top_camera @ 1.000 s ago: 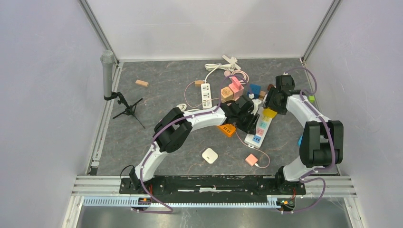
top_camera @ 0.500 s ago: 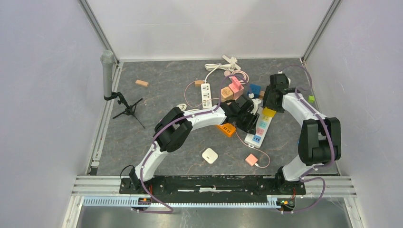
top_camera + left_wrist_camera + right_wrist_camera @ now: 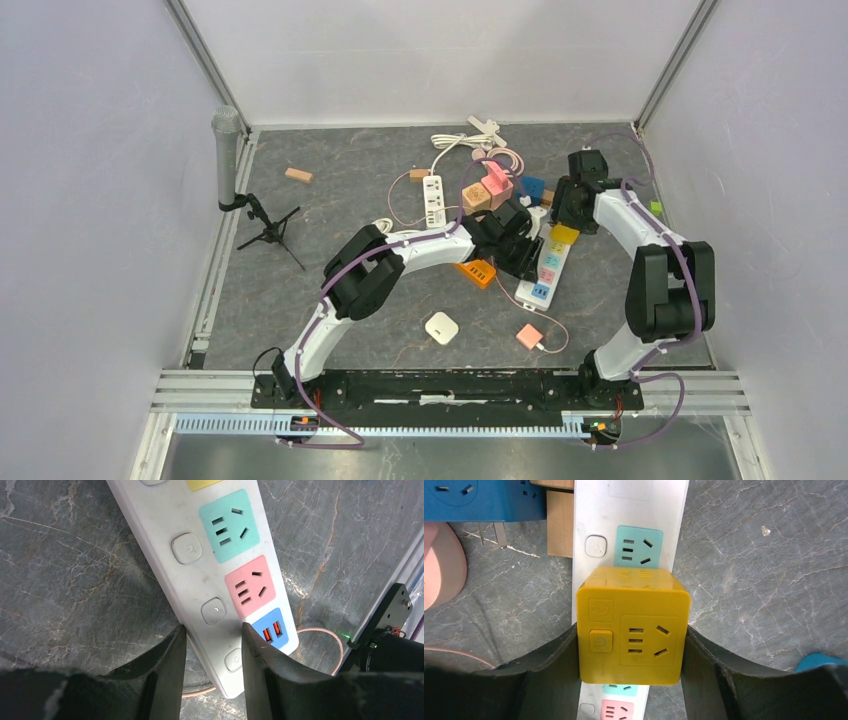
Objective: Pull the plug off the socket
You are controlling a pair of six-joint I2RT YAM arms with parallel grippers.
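Yellow cube plug (image 3: pixel 633 625) is seated in the white power strip (image 3: pixel 629 510), right of centre on the surface (image 3: pixel 330 200), on the strip's far half. One teal socket (image 3: pixel 639 545) shows just past it. Right claw (image 3: pixel 631 629) is clamped on the cube, one finger flat on each side face. Left claw (image 3: pixel 212 627) is down at the strip's near end, jaws a narrow gap apart. One fingertip sits at the strip's edge, the other on its top face by the button row, so it isn't wrapped around the strip. The blue USB panel (image 3: pixel 272 630) is just beside that fingertip. Blue socket block (image 3: pixel 484 500) and wooden block (image 3: pixel 560 525) are against the strip's far end. Orange block (image 3: pixel 478 272), white adapter (image 3: pixel 441 327) and pink adapter (image 3: pixel 529 336) lie nearer the bases.
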